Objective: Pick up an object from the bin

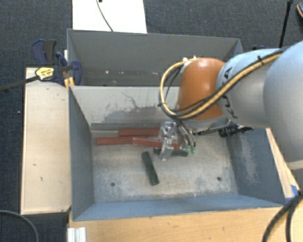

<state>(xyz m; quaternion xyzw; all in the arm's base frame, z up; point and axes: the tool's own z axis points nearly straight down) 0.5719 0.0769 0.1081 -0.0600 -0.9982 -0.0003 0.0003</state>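
Red-brown sticks (126, 140) lie straight out to the left of the pincer (166, 147) in the camera view, along the far side of the floor of the bin (81, 150). Their right ends reach up to and under the pincer's tip, so these are the things it stands over. Whether the pincer is apart or closed, I cannot tell, and nothing can be seen clamped in it. The arm (272, 89) comes in from the right as a broad pale grey barrel. It ends in a rounded orange cover (199, 87) above and behind the pincer, and the wrist below that points steeply down to the bin floor. Yellow-and-black cables (164, 92) loop out to the left of the cover and run back along the arm. Two long sticks can be counted, side by side and overlapping. A shorter red piece right at the pincer may be a third stick or only the end of one. One dark green bar (150, 168) lies just in front of the pincer and a little to its left, slanted, apart from the sticks. One small dark green piece (183, 153) sits just right of the pincer, partly hidden by it.
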